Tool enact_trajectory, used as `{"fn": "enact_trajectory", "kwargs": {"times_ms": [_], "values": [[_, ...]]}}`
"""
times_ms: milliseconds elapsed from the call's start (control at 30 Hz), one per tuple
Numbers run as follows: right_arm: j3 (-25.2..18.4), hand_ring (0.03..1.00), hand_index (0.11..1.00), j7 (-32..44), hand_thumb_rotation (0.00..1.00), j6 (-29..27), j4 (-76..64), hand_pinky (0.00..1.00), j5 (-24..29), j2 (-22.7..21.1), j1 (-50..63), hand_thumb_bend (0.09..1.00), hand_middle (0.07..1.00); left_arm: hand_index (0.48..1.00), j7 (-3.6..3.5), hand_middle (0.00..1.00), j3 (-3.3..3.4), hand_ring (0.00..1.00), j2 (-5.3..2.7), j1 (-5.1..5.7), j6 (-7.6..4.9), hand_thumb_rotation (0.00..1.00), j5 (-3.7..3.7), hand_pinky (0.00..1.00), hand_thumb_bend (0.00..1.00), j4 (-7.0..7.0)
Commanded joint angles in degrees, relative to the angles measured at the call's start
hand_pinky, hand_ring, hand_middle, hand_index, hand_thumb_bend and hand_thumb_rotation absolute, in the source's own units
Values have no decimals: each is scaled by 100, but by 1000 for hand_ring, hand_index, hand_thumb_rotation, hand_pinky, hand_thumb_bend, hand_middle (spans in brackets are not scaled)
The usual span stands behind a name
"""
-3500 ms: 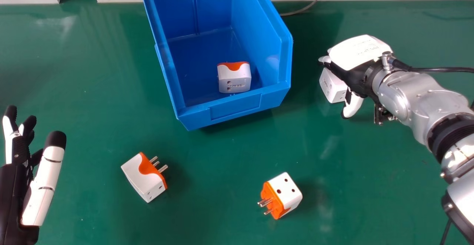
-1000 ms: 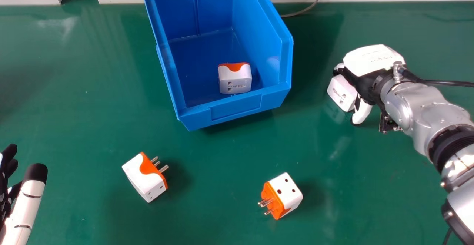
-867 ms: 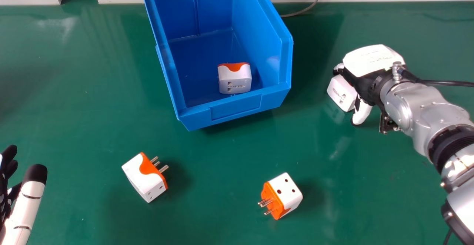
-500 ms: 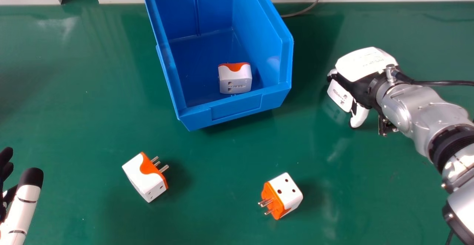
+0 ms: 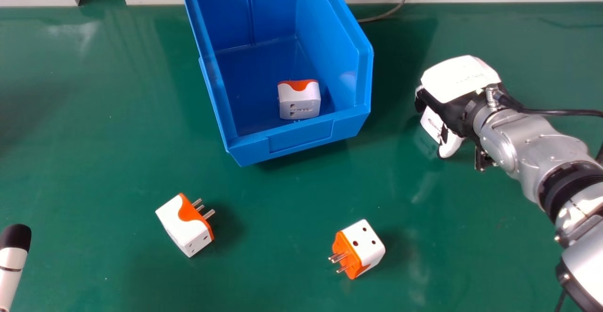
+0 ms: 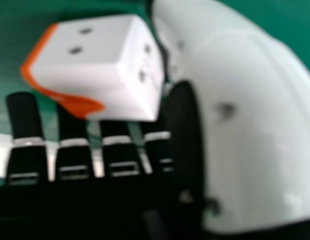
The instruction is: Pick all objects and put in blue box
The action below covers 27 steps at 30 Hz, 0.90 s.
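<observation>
The straight fingers (image 6: 25,117) of the right hand (image 5: 459,78) stand slightly apart from one another, with the thumb (image 6: 255,120) set off to the side, not closed in a fist. Between them, on the green surface (image 5: 282,189), lies a white, block-shaped plastic plug adapter with an orange end (image 6: 90,65). It is right up against the hand, but whether it is firmly gripped I cannot tell. This one counts as work in hand: it is outside the box and has yet to be secured, lifted and carried across.

Just beyond the hand, toward the robot's left, stands the open-topped blue plastic box (image 5: 301,135). One white adapter with an orange top (image 5: 299,104) sits on its floor, near the front wall, so that one is done.

Farther out, nearer the robot, two more are left to do. A white adapter with an orange pin face (image 5: 365,246) lies in front of the box, toward the right, its metal pins pointing left. Another white-and-orange adapter (image 5: 181,227) lies farther left, its pins pointing right. The left hand (image 5: 10,274) shows at the lower left corner of the head view, well apart from both.

Counted, there is one box and there are four adapters: one inside, one at the right hand, two untouched. The task looks about a quarter done
</observation>
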Motion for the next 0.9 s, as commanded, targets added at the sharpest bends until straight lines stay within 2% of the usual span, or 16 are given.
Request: {"fn": "enact_trajectory", "kwargs": {"times_ms": [0,67,100,133,167,200,233,333,367,633,767,800,867], "values": [[2,563,639,-142,0,4,13,512,3,-49,-108,482,644,962,16,977,111,970,-50,53,-164,923,-59,881,569,-98],[41,563,639,-139,0,3,2,512,-39,-77,-135,482,644,962,21,977,113,970,-62,59,-204,923,-29,881,569,-82],[32,496,610,-119,0,-5,-1,481,-29,-88,-146,485,607,962,19,977,116,970,-67,65,-215,921,-20,881,573,-76],[22,496,610,-104,0,-11,-2,481,-18,-94,-153,485,607,962,16,977,119,970,-71,68,-222,921,-17,881,573,-73],[7,436,585,-97,0,-9,-5,462,-1,-96,-155,488,581,961,8,976,125,970,-67,74,-219,920,-18,881,578,-78],[-1,436,585,-96,0,-6,-8,462,8,-97,-155,488,581,961,2,976,129,970,-65,77,-217,920,-19,881,578,-82],[4,387,565,-131,0,5,-13,448,1,-100,-145,491,562,961,-11,976,135,969,-58,90,-205,920,-24,882,583,-99],[20,387,565,-97,0,69,-25,448,-15,-93,-140,491,562,961,-43,976,154,969,-46,120,-180,920,-45,882,583,-130],[13,353,548,-49,0,101,-18,436,-5,-79,-143,493,543,961,-53,976,160,969,-42,125,-167,920,-51,883,588,-137],[3,386,549,-27,0,38,-18,380,25,-103,-118,492,506,962,-126,977,183,971,-53,142,-82,921,-51,886,605,-215],[1,399,543,33,0,20,-25,374,30,-127,-134,493,502,963,-163,978,191,971,-46,141,-78,922,-82,888,612,-224],[-18,402,533,30,0,18,-29,314,49,-128,-129,498,497,964,-166,979,193,972,-47,142,-82,924,-81,889,614,-223],[-70,402,533,30,0,6,-31,314,104,-130,-116,498,497,964,-167,979,191,972,-53,139,-86,924,-69,889,614,-222]]}}
